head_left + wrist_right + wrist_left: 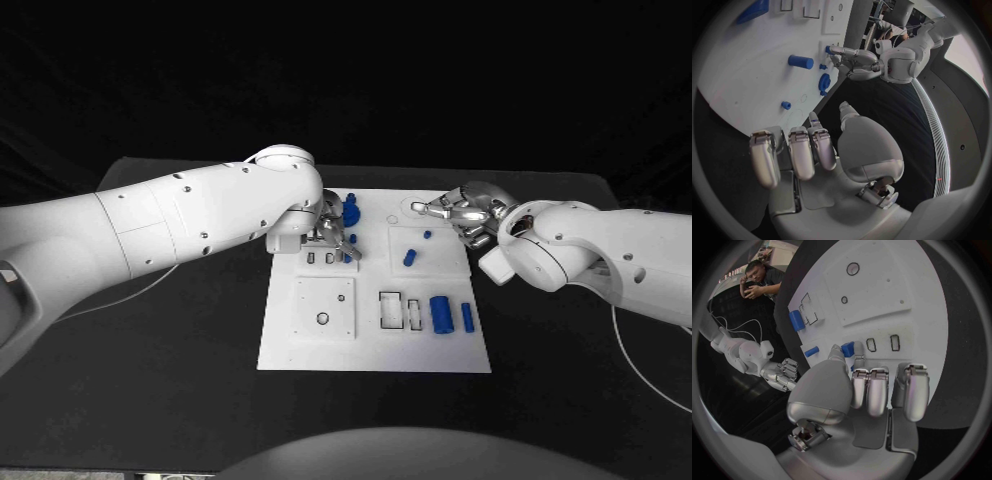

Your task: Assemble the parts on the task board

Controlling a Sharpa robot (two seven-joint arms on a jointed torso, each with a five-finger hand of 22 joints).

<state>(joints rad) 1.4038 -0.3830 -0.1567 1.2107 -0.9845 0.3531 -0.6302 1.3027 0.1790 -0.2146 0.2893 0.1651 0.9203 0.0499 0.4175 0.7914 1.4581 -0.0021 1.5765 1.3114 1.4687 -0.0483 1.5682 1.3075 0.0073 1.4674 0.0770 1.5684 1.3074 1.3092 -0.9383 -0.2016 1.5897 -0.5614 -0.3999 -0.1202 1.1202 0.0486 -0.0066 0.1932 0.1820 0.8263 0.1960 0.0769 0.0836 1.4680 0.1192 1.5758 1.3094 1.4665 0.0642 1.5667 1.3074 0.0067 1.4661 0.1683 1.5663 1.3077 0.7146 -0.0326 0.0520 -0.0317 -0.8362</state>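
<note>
The white task board (372,345) lies in the middle of the black table. My left hand (329,232) hovers over its far left part and reaches for a small blue part (847,349) with thumb and a finger, just beside two small rectangular slots (871,344). A bigger blue piece (351,212) stands right behind that hand. My right hand (459,215) is at the board's far right corner, fingers apart and holding nothing. A short blue cylinder (410,257) and a small blue peg (427,236) sit between the hands.
Two long blue cylinders (440,315) (466,317) lie side by side near the board's right edge, next to rectangular cut-outs (391,310). A raised white plate with round holes (325,308) takes the board's near left part. White cables run over the table on both sides.
</note>
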